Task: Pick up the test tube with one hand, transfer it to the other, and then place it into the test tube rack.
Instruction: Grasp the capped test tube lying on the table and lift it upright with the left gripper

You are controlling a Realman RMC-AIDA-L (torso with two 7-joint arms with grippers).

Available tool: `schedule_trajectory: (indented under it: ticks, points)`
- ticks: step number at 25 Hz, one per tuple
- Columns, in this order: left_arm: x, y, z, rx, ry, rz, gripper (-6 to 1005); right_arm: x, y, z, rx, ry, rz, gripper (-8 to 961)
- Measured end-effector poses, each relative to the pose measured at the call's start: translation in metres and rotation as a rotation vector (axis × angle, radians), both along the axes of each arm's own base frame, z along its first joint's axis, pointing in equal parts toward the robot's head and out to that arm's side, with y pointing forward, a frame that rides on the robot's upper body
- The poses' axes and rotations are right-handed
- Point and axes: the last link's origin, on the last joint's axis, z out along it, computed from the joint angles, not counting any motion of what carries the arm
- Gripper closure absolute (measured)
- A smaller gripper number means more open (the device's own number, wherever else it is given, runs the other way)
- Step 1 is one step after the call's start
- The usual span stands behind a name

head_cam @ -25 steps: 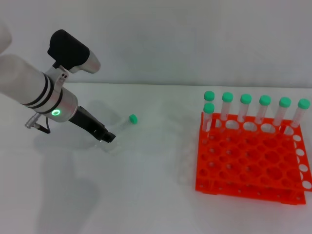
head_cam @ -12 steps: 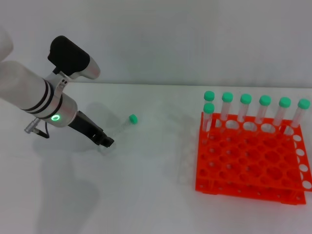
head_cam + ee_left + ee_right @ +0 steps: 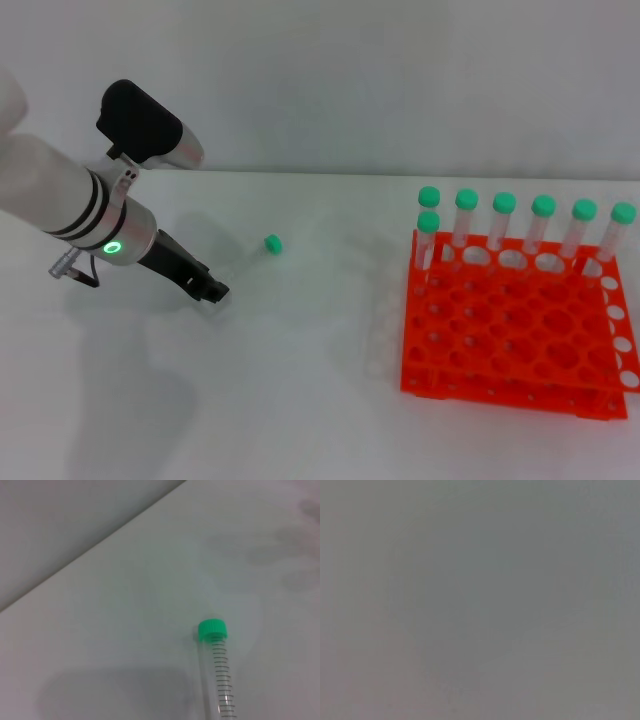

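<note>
The test tube (image 3: 250,260) lies flat on the white table, its green cap (image 3: 272,243) pointing away from my left arm. My left gripper (image 3: 208,289) sits low over the table at the tube's uncapped end. In the left wrist view the test tube (image 3: 220,680) runs from its green cap toward the camera, with graduation marks on its clear body. The orange-red test tube rack (image 3: 520,330) stands at the right, far from the gripper. My right gripper is out of view; the right wrist view is plain grey.
Several green-capped tubes (image 3: 504,225) stand upright in the rack's back row and left corner. Behind the table rises a plain white wall. Bare white tabletop (image 3: 330,330) lies between the lying tube and the rack.
My left gripper has drifted slightly left and toward the table's front along the tube's end. The green cap has stayed in place.
</note>
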Motion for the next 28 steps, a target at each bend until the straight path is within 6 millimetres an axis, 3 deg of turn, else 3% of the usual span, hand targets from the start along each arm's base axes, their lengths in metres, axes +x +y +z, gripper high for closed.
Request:
schedule_trajectory:
  ticks: [15,28]
  points:
    - [-0.0018,0.0014,-0.0019,0.009,0.013,-0.024,631,0.0028,-0.0038,-0.0017,-0.003,0.009,-0.007,94]
    - [-0.0017,0.0002,-0.0044,0.0,0.016,-0.036,786,0.0014,-0.0021,-0.0021,-0.005,0.009,-0.005,95]
